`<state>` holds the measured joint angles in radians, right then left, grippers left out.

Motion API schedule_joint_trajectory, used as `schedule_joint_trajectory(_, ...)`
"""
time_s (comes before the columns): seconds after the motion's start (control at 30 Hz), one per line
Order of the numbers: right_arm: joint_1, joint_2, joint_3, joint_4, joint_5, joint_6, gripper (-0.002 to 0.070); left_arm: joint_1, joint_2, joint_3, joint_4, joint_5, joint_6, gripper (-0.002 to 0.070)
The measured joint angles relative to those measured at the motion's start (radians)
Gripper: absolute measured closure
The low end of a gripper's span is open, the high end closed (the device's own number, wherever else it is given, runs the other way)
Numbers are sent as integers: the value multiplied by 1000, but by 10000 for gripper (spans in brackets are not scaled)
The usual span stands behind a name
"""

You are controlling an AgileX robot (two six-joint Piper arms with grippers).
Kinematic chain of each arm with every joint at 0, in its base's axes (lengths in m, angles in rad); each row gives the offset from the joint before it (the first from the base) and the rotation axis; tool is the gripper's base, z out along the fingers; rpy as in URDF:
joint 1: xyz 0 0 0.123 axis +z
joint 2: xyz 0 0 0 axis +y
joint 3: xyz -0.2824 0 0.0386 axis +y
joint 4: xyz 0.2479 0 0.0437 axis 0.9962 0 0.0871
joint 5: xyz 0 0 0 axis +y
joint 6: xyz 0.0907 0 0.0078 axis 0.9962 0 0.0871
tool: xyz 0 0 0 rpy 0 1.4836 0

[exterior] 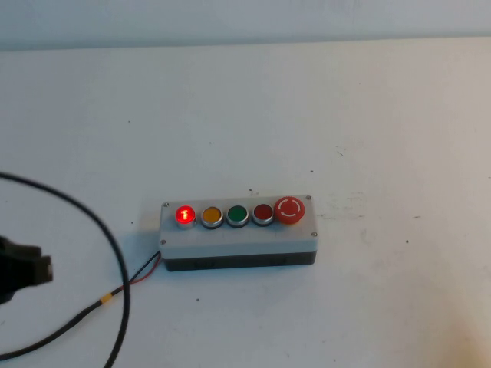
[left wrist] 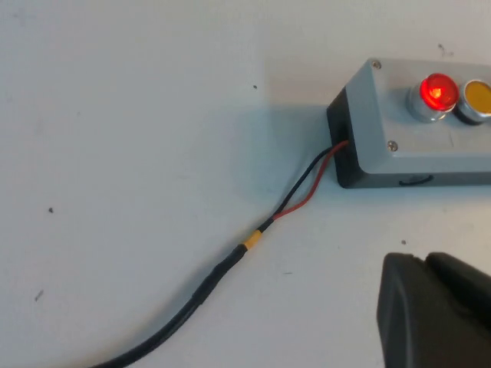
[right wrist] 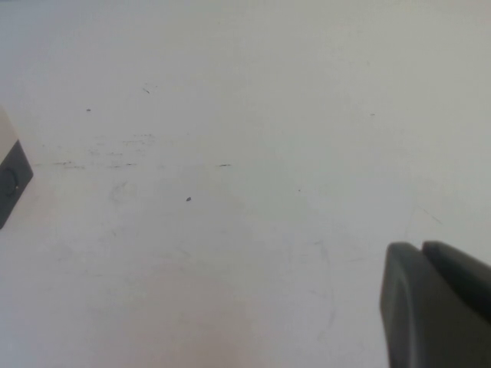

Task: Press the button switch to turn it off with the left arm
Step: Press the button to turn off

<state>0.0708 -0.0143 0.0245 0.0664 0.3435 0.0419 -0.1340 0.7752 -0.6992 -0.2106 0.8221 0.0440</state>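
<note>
A grey box with a black base sits near the middle of the white table, its long side running left to right. Along its top stands a row of buttons: at the left end the button switch, small, round, silver-ringed and glowing bright red (so it is lit), then a yellow button, a green button, a darker red button and, at the right end, a large red mushroom button with white arrows. From the left end of the box a thin red and black wire pair leaves the base and joins a thick black cable at a yellow band, and the cable curves across the near left part of the table. The left gripper shows only as a black shape at the left edge of the high view, well left of the box and nearer than it; in the left wrist view its black tip is near the box's left end, apart from it. Its fingers are pressed together. The right gripper appears only in its own wrist view, over bare table, with the box's right end at the edge; its fingers are pressed together too.
</note>
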Motion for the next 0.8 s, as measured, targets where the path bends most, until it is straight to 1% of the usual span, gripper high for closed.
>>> schedule_joint_trajectory(0.1, 0, 0, 0, 0, 0, 0, 692, 0, 164, -127, -65, 54, 119, 678)
schedule_joint_trajectory(0.2, 0, 0, 0, 0, 0, 0, 692, -38, 335, -242, -102, 84, 191, 678)
schedule_joint_trajectory(0.37, 0, 0, 0, 0, 0, 0, 692, -135, 596, -455, -78, 166, 200, 678)
schedule_joint_trajectory(0.53, 0, 0, 0, 0, 0, 0, 692, -203, 838, -650, -58, 276, 212, 678)
schedule_joint_trajectory(0.67, 0, 0, 0, 0, 0, 0, 692, -230, 962, -761, -54, 310, 222, 678)
schedule_joint_trajectory(0.8, 0, 0, 0, 0, 0, 0, 692, -235, 1030, -817, -30, 320, 222, 678)
